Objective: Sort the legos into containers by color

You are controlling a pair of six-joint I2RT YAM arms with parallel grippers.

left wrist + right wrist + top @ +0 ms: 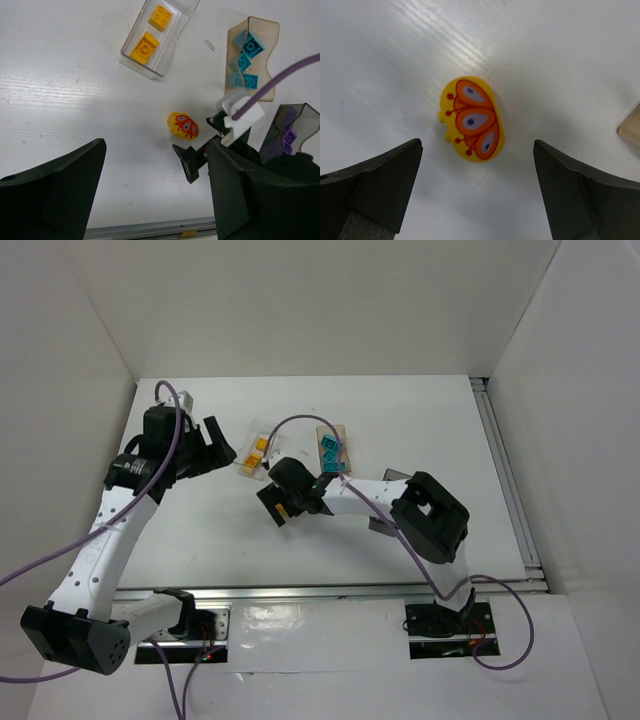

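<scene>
On the white surface (75, 100) only one toy piece can be seen outside the boxes: a yellow rounded piece (472, 119) printed with an orange butterfly-wing pattern. It lies flat and touches none of the three boxes.

The rest looks sorted. The clear tray (131, 54) holds two yellow bricks (144, 47). The tan box (270, 30) holds several teal bricks (243, 62). The dark grey box (310, 117) shows purple pieces (287, 135), though the right arm hides part of it, so their number cannot be told.

The right gripper (478, 170) hangs right over the yellow piece with its fingers spread wide. One finger stands on either side of the piece and apart from it, so nothing is held. The left gripper (156, 150) is also spread wide and empty, off to the left of the tray and looking down on the scene.

By this showing the task is close to its end. Teal and purple appear finished, and yellow lacks this one piece. What seems left is for the right gripper to drop, close on the rounded piece, and carry it to the clear tray beside the two yellow bricks. The piece is flat and smooth-edged, so it may slip if the fingers catch it off-centre.
</scene>
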